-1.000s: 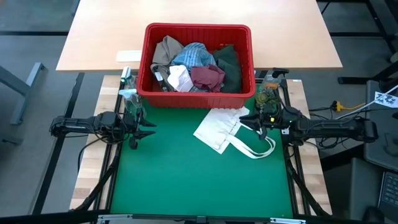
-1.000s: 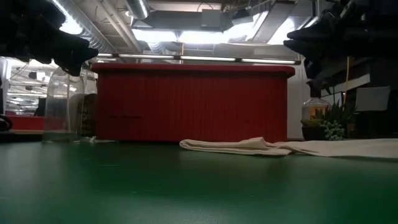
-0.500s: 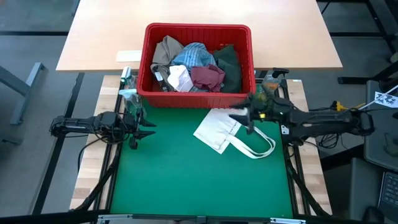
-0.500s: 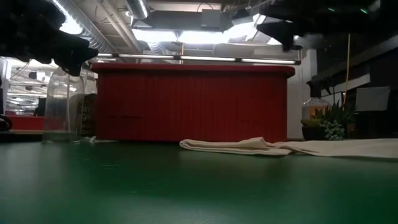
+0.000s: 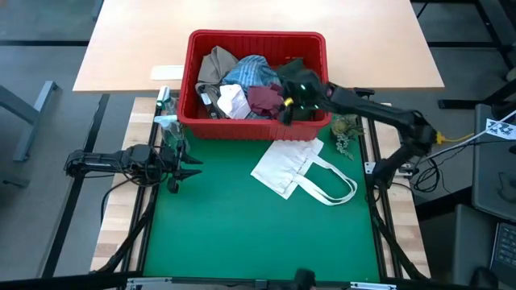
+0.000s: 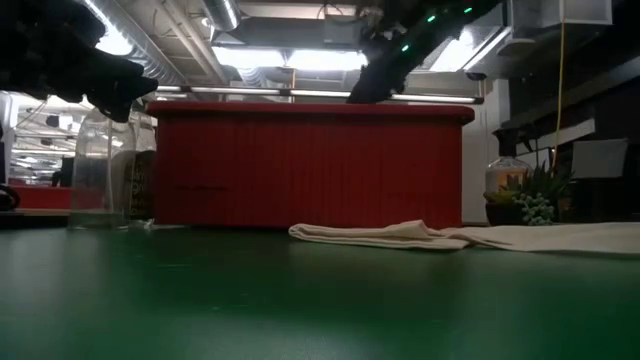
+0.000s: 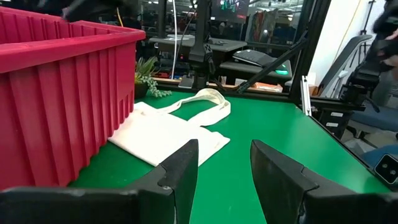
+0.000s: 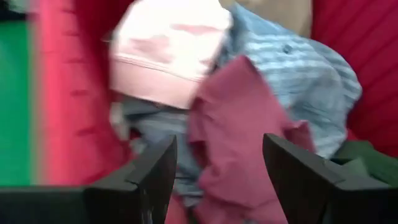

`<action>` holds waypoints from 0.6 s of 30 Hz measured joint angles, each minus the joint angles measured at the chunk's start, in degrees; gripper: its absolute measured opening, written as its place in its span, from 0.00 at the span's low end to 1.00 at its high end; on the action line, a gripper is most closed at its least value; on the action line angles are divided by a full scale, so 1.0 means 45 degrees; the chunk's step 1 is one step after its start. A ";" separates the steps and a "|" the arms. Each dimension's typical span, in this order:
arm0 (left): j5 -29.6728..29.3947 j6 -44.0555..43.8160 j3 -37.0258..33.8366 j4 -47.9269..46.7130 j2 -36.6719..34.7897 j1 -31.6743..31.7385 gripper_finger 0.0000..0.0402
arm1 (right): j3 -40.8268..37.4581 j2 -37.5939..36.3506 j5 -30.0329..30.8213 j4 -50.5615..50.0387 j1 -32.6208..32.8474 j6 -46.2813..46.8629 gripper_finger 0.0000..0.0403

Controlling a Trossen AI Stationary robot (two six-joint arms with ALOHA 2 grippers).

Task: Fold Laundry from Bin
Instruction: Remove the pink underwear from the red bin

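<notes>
While the high view is showing the right gripper (image 5: pixel 284 103) hanging over the red bin (image 5: pixel 256 127) at upper middle, its wrist view is showing fingers (image 8: pixel 146 180) spread above the maroon cloth (image 8: pixel 239 130). At the left, the left gripper (image 5: pixel 187 169) is waiting, fingers spread.

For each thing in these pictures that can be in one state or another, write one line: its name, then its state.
bin: full of unfolded laundry.
maroon cloth: crumpled, in the bin.
striped shirt: bunched, in the bin.
tote bag: flat on the mat, outside the bin.
right gripper: open, over the maroon cloth.
left gripper: open, empty, above the mat.
</notes>
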 joint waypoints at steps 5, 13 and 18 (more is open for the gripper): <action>0.0000 0.0000 0.0000 0.0000 0.0000 -0.0002 0.35 | 0.1556 0.1672 -0.0035 -0.0172 -0.0959 -0.0323 0.59; 0.0000 0.0000 -0.0003 0.0004 0.0000 -0.0003 0.35 | 0.1960 0.3030 -0.1873 -0.0144 -0.2201 -0.0311 0.59; 0.0000 0.0000 -0.0002 0.0004 -0.0003 0.0002 0.35 | 0.1960 0.3586 -0.2706 -0.0061 -0.2745 -0.0429 0.59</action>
